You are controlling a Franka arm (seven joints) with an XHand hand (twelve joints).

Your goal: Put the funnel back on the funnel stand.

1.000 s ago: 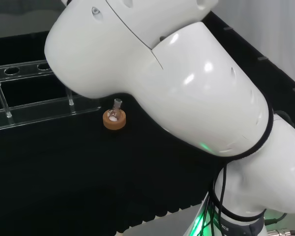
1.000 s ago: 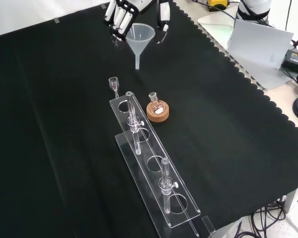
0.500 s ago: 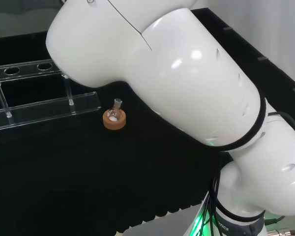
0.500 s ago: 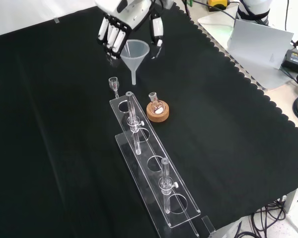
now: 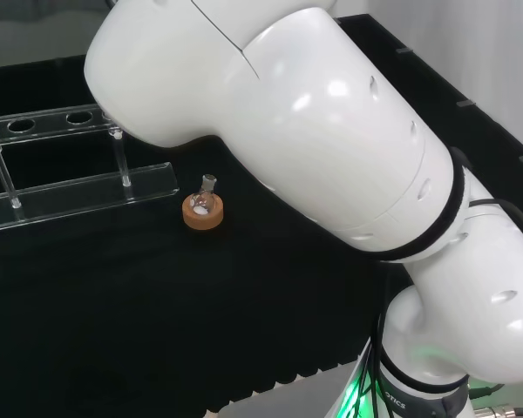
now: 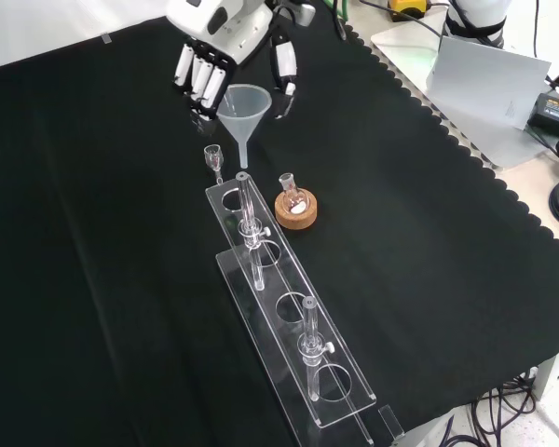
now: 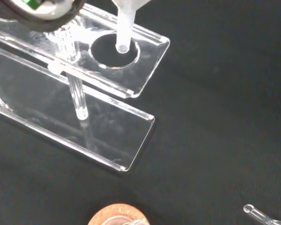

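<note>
The clear funnel stand (image 6: 289,321) runs lengthwise across the desk (image 6: 429,242), its holes facing up to take a stem. Just beside the stand's far end sits a small flask on a cork ring (image 6: 295,209), narrowing the room there. Above that end the hand (image 6: 225,51) grips the funnel (image 6: 241,107) by its cone, stem down. In the wrist view the stem tip hangs over the stand's end hole (image 7: 115,49), not yet seated.

Small flask (image 6: 290,193) on cork ring (image 6: 295,210) (upright); tiny glass piece (image 6: 213,159) nearby.
</note>
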